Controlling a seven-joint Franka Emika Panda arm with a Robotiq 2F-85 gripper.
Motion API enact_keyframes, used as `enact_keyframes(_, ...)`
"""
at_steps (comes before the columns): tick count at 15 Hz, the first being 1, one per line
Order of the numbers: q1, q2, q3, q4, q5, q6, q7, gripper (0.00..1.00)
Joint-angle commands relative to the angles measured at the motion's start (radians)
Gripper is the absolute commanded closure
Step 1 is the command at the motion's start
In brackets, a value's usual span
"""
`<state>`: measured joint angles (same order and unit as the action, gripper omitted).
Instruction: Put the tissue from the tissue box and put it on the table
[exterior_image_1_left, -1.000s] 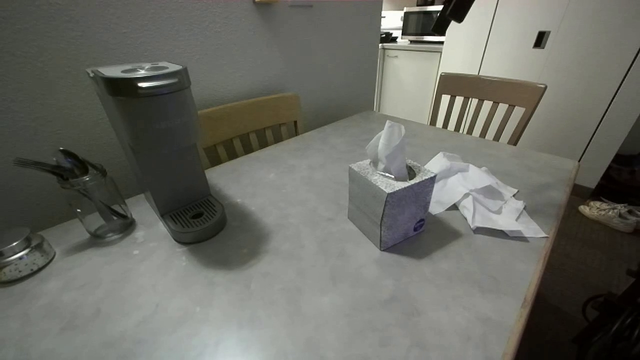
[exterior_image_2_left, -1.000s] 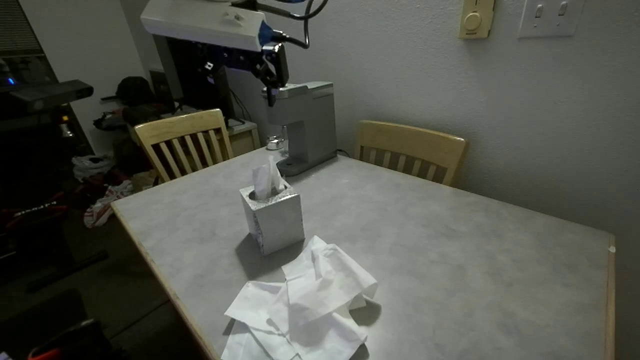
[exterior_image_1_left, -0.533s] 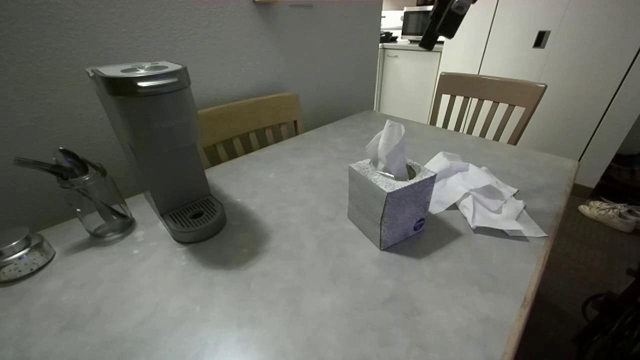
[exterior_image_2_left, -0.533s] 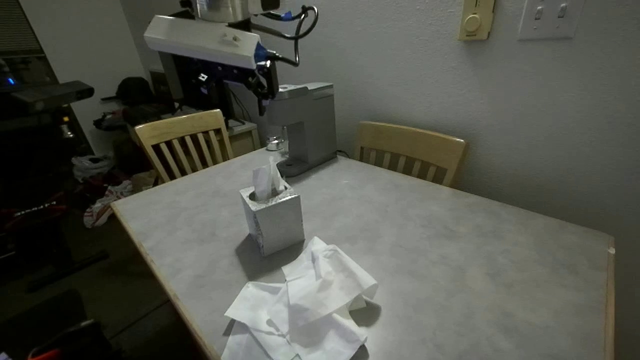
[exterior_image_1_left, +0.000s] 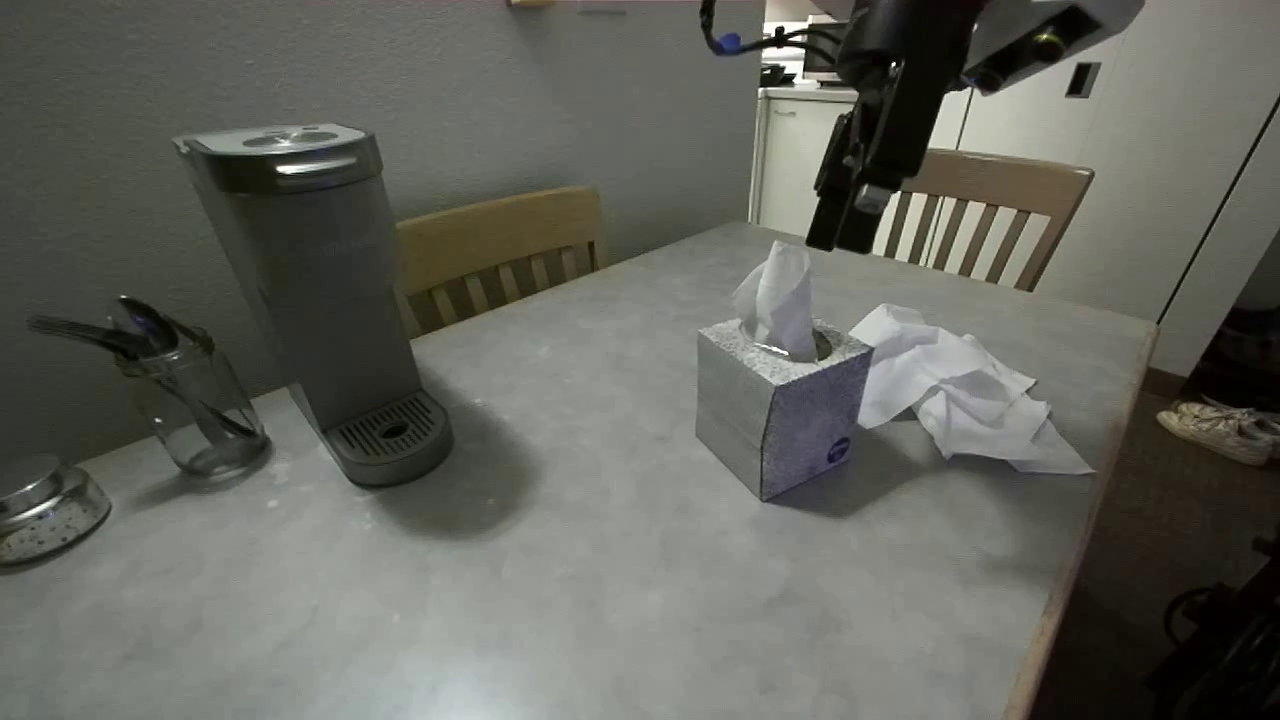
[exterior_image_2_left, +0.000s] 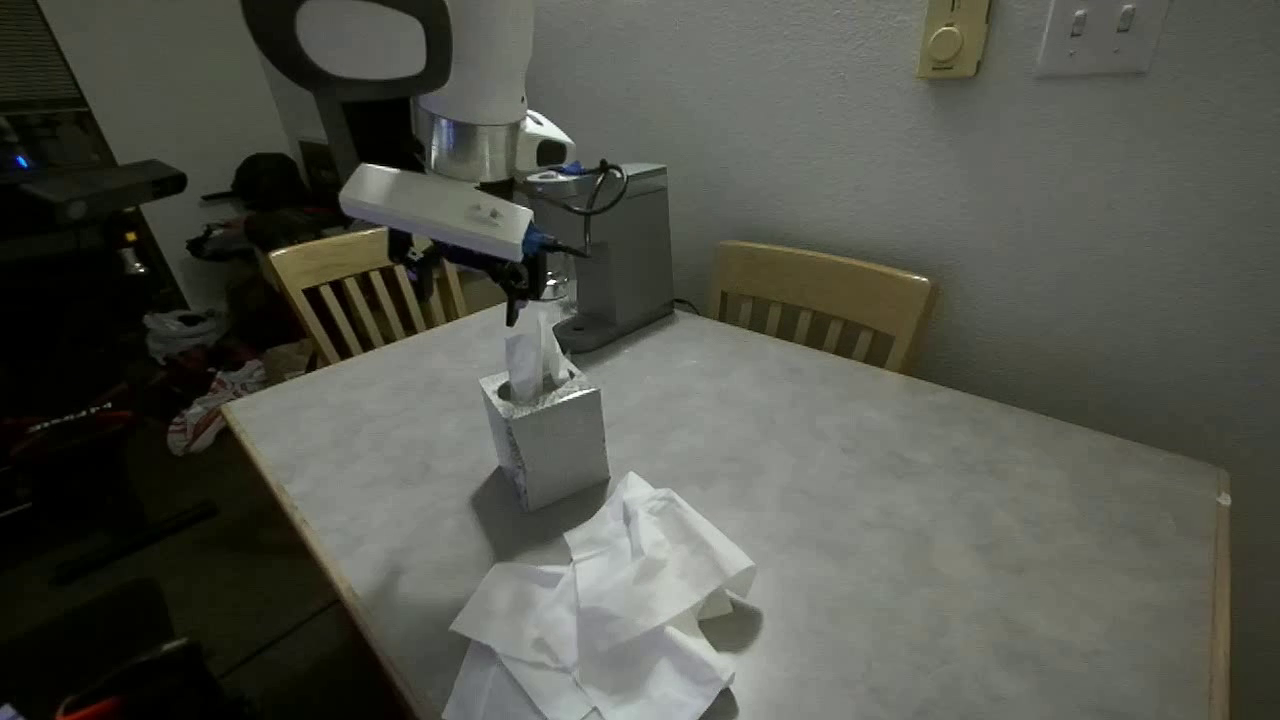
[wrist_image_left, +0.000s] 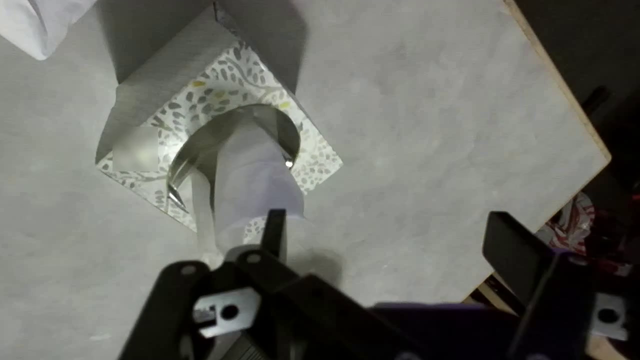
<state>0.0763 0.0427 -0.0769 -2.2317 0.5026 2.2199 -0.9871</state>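
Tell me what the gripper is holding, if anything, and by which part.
Nothing is held: the gripper stands open, jaws apart, and the tissue sticks up from the tissue box.

Large, smooth, grey-topped table (exterior_image_1_left: 580, 600). On it, in an exterior view, stands a cube-shaped, patterned bluish-grey cardboard tissue box (exterior_image_1_left: 785, 420); just beside, at three o'clock, lie crumpled white paper tissues (exterior_image_1_left: 950, 385). Well apart, toward nine o'clock: a tall grey coffee maker (exterior_image_1_left: 315, 290), a clear glass jar (exterior_image_1_left: 205, 415), a squat silver-lidded glass jar (exterior_image_1_left: 50, 510).
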Motion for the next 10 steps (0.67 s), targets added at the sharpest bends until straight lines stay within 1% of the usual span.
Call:
enact_keyframes(1, -0.023, 0.064, 0.048, 0.039, -0.079, 0.076, 0.079, 0.00)
enact_keyframes(2, -0.037, 0.034, 0.053, 0.013, -0.043, 0.038, 0.039, 0.00)
enact_keyframes(4, -0.037, 0.052, 0.066, 0.025, -0.070, 0.063, 0.074, 0.00)
enact_keyframes(7, -0.038, 0.054, 0.069, 0.030, -0.073, 0.063, 0.079, 0.00)
enact_keyframes(10, -0.040, 0.067, 0.069, 0.027, -0.133, 0.080, 0.116, 0.00)
